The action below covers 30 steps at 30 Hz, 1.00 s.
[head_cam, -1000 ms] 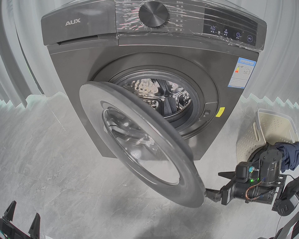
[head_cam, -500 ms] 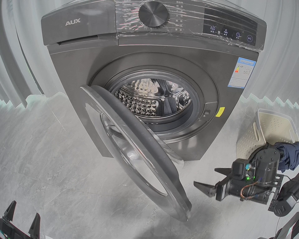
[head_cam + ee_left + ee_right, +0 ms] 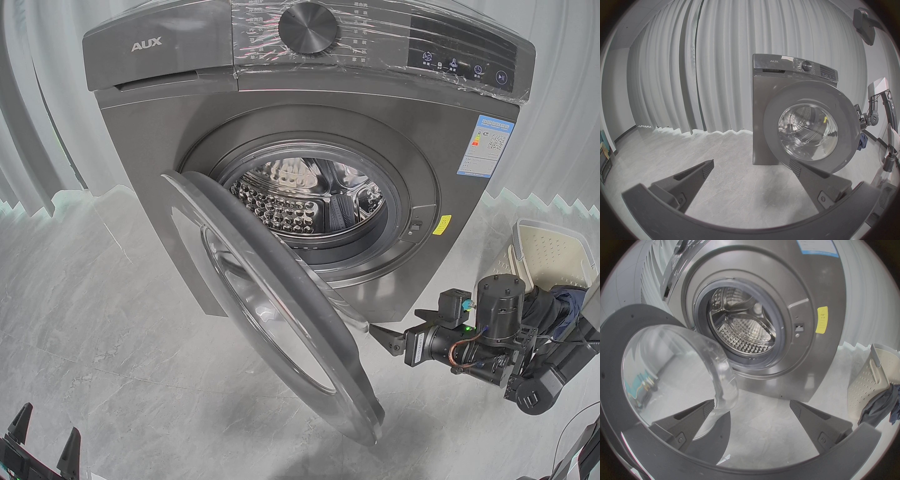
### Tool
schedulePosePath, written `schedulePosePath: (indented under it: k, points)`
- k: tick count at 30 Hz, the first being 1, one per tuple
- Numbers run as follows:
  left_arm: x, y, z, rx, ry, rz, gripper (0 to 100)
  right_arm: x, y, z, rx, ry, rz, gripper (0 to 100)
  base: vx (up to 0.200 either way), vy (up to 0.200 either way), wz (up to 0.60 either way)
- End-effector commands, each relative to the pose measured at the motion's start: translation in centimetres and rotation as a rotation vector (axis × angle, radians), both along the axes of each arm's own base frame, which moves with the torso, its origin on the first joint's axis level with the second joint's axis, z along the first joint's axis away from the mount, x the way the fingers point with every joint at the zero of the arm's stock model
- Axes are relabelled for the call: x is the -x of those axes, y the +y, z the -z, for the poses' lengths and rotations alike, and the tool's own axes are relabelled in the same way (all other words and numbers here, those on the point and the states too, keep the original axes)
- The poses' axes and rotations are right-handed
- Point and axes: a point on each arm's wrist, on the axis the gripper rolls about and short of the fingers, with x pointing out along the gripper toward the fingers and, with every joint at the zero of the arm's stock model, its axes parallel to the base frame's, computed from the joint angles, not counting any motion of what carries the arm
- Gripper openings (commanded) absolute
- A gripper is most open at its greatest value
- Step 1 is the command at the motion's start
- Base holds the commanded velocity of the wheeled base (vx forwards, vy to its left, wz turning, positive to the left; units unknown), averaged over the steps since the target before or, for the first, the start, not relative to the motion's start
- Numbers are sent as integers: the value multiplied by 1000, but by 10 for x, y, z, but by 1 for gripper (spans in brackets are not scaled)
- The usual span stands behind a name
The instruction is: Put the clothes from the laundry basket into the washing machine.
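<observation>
The grey washing machine (image 3: 162, 131) stands with its round door (image 3: 275, 300) swung wide open toward me, and the steel drum (image 3: 300, 200) shows bare metal. My right gripper (image 3: 400, 322) hangs open low at the machine's front right, just right of the door's free edge, touching nothing. Past its fingers I see the drum (image 3: 740, 324) and the door's glass bowl (image 3: 672, 371). A cream laundry basket (image 3: 553, 250) stands on the floor to the right, with dark blue clothes (image 3: 562, 306) over its near rim. My left gripper (image 3: 44, 437) is open, low at the far left.
From the left wrist, the washing machine (image 3: 762, 93) and its door (image 3: 812, 125) stand a good way beyond the open left gripper (image 3: 751, 165). Grey tiled floor (image 3: 94, 312) lies open on the left. White curtains (image 3: 693, 62) hang behind.
The door swung further open and left the right gripper's finger. The right gripper then moved in toward the machine's lower front. The left arm kept still.
</observation>
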Motion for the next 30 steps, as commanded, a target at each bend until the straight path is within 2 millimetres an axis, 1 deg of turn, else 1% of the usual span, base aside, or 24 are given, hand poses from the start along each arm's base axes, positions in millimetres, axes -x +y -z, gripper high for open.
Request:
schedulePosePath:
  k: [1, 2, 3, 7, 14, 18, 24, 27, 29, 30]
  points:
    - [0, 0, 5, 0, 1, 1, 100, 9, 9, 11, 24, 37, -44, 100, 0, 0, 0]
    - [0, 0, 5, 0, 1, 1, 100, 9, 9, 11, 24, 37, -44, 100, 0, 0, 0]
    - [0, 0, 5, 0, 1, 1, 100, 16, 14, 12, 28, 42, -71, 100, 0, 0, 0]
    - [0, 0, 5, 0, 1, 0, 100, 29, 23, 13, 19, 37, -125, 100, 0, 0, 0]
    - [0, 0, 5, 0, 1, 1, 100, 29, 28, 16, 4, 36, -135, 100, 0, 0, 0]
    - [0, 0, 5, 0, 2, 0, 100, 15, 32, 14, -21, -3, -110, 100, 0, 0, 0]
    - [0, 0, 5, 0, 1, 0, 100, 0, 47, 12, -46, -36, -114, 100, -200, 0, 0]
    - [0, 0, 5, 0, 1, 0, 100, -8, 58, 13, -61, -53, -131, 100, -200, 0, 0]
    - [0, 0, 5, 0, 2, 0, 100, -11, 61, 15, -64, -58, -130, 100, 0, 0, 0]
    - [0, 0, 5, 0, 1, 0, 100, -14, 67, 19, -71, -70, -135, 100, 0, 0, 0]
